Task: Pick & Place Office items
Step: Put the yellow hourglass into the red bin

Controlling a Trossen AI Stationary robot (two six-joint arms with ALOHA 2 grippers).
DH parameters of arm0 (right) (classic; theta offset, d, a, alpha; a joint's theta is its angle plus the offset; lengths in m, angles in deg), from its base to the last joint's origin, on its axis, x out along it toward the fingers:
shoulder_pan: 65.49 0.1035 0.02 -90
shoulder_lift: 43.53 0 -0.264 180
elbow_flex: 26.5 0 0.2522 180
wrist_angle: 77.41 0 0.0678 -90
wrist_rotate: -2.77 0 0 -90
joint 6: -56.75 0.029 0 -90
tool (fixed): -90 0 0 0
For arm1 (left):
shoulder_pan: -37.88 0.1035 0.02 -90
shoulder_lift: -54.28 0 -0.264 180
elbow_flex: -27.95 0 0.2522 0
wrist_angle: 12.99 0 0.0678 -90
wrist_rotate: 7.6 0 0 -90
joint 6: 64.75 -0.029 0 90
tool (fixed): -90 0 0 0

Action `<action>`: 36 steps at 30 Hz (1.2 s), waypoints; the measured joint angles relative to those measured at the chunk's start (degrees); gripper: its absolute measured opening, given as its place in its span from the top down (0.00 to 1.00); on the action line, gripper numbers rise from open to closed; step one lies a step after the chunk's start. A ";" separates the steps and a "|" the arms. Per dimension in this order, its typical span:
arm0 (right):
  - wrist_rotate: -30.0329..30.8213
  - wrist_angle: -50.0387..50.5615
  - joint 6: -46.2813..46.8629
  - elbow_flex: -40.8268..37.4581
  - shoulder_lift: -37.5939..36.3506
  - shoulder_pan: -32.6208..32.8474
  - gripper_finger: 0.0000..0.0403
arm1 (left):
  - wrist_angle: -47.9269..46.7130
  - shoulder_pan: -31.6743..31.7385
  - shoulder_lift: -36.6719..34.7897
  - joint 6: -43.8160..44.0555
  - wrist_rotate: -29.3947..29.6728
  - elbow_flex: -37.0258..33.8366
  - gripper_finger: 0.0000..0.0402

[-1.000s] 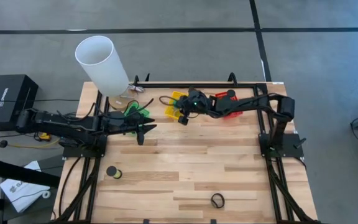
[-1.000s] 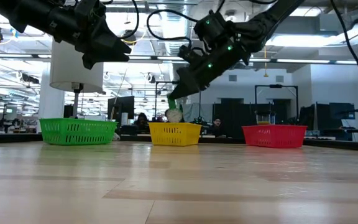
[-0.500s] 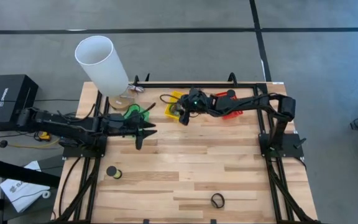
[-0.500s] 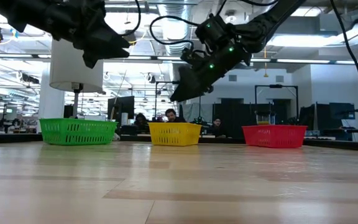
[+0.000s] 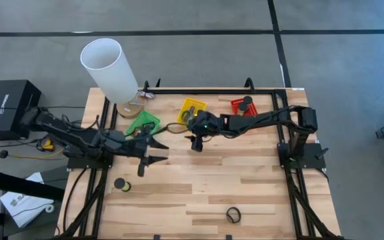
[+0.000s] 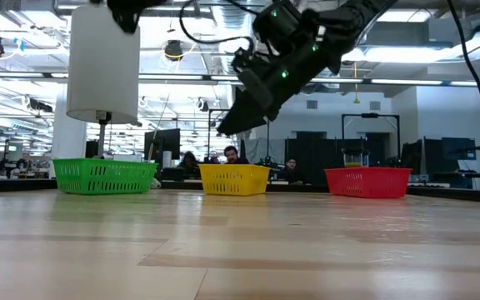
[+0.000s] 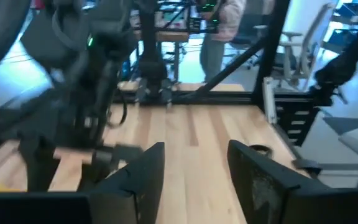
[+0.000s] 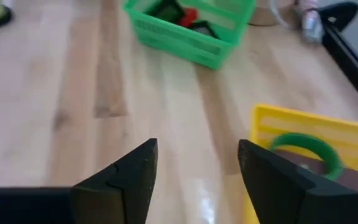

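Both my grippers, left (image 5: 143, 160) and right (image 5: 195, 139), empty, fingers spread. Baskets behind: partly filled. Spool (image 5: 120, 184), ring (image 5: 233, 215) ahead: unpicked.

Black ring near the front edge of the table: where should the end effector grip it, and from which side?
The black ring appears to lie flat on the bare table, nothing crowding it. Likely best to come straight down and pinch one side of the rim, one finger inside the hole and one outside.
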 joint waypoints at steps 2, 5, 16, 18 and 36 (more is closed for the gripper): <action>0.00 2.53 0.00 1.15 0.00 1.31 0.47 | -4.62 -1.21 1.27 0.34 0.94 3.63 0.54; 0.00 7.13 0.15 3.02 0.00 3.22 0.47 | -17.36 -3.15 4.16 3.96 2.29 10.60 0.49; 0.19 15.34 6.62 5.19 0.00 7.80 0.47 | -57.15 -9.10 15.68 28.08 -2.71 26.55 0.46; 0.18 17.26 7.87 5.19 0.02 8.16 0.47 | -62.03 -10.66 15.75 34.06 -4.74 26.30 0.46; 0.20 18.02 10.10 5.19 0.05 11.23 0.47 | -74.49 -22.43 16.08 64.91 -11.53 16.90 0.26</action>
